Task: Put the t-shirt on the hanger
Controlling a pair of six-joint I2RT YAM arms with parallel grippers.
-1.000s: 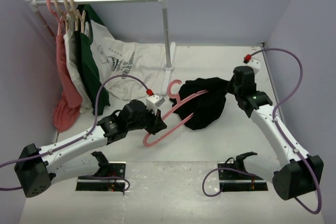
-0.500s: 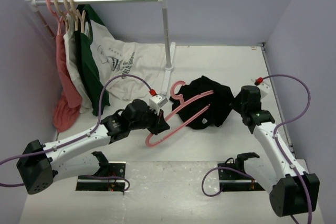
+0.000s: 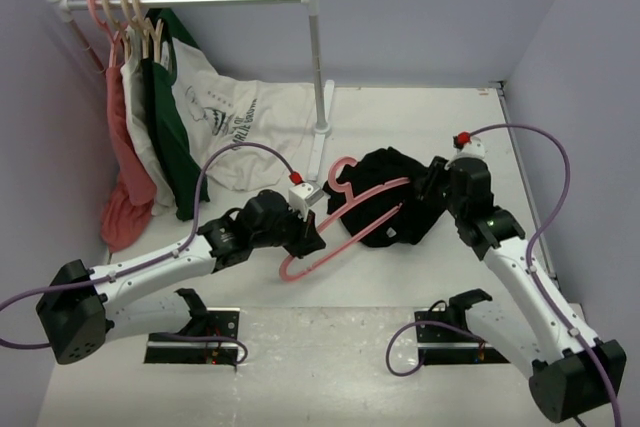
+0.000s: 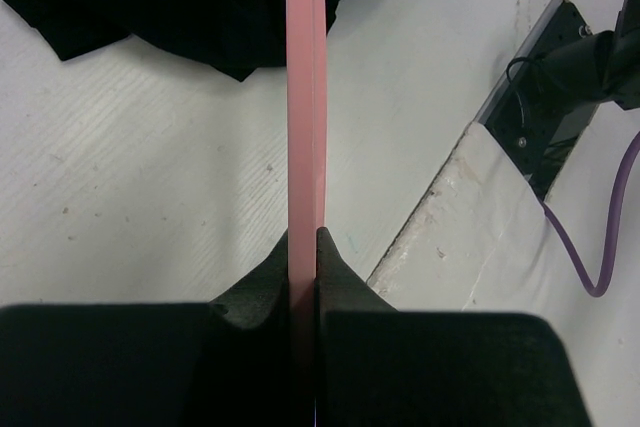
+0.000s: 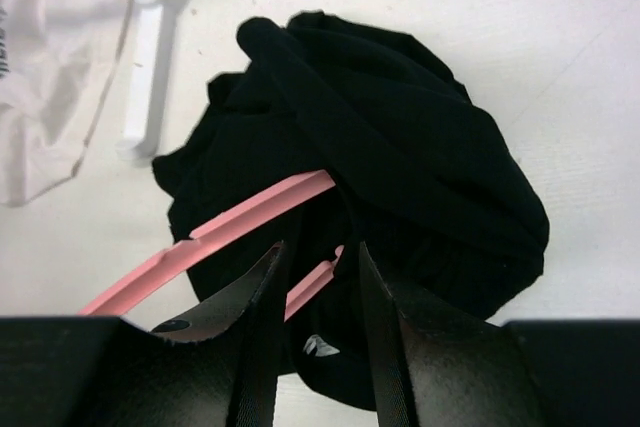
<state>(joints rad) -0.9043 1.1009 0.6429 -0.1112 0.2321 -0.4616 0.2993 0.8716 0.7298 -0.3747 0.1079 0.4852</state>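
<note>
**black tee bunched over the hanger's far end, right claw poised at it**

the t-shirt lies in a crumpled heap right of centre in the top view, on the table, with no collar or hem opening that i can pick out. the hanger runs on a slant from lower left to upper right. its hook curls up near the middle of the frame and its upper-right shoulder is buried in the black cloth.

the left gripper is clamped on the hanger's lower-left end. its wrist view shows the pink bar pinched tight between the two pads.

the right gripper sits at the shirt's right edge, just beside the heap. its fingers stand partly apart, and cloth and a bit of pink show through the gap, but nothing looks pinched.

the cloth lies straight ahead of that claw, towards the left of the frame, so the right arm is the nearer one. the next grab looks likely to be a fold of fabric, pulled along the hanger's slant towards lower left.
</note>
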